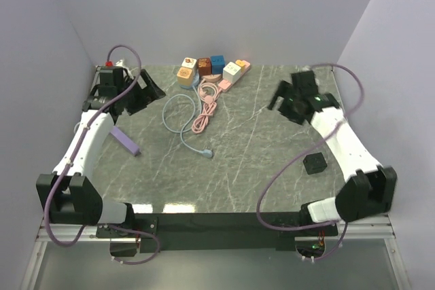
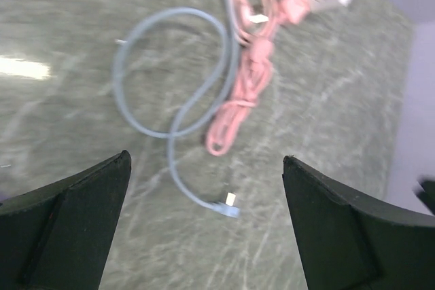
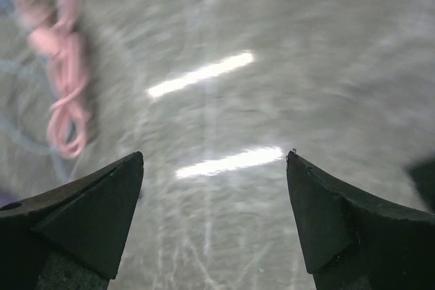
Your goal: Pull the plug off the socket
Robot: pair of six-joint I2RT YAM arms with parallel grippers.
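On the table [image 1: 258, 168], the socket strip [image 1: 242, 65] with its plugs [image 1: 204, 67] lies far centre. Two coiled cables [image 1: 204, 112] trail nearward from it. A bar [image 1: 125, 140] lies left, a small block [image 1: 315, 163] right.

Blue cable [image 2: 169, 157] and pink cable [image 1: 204, 115] sprawl before the socket strip [image 1: 228, 81]; open tabletop [image 1: 265, 134] lies rightward.

From above I see the strip [image 1: 225, 85] by the table's [image 1: 258, 147] far edge with coloured plugs [image 1: 217, 64] beside it. A pink cable [image 1: 206, 110] and a blue cable [image 1: 178, 115] trail toward me. Left gripper [image 1: 145, 92] and right gripper [image 1: 277, 96] flank them, fingers spread. A purple block [image 1: 126, 140] lies left and a black square [image 1: 315, 163] right.
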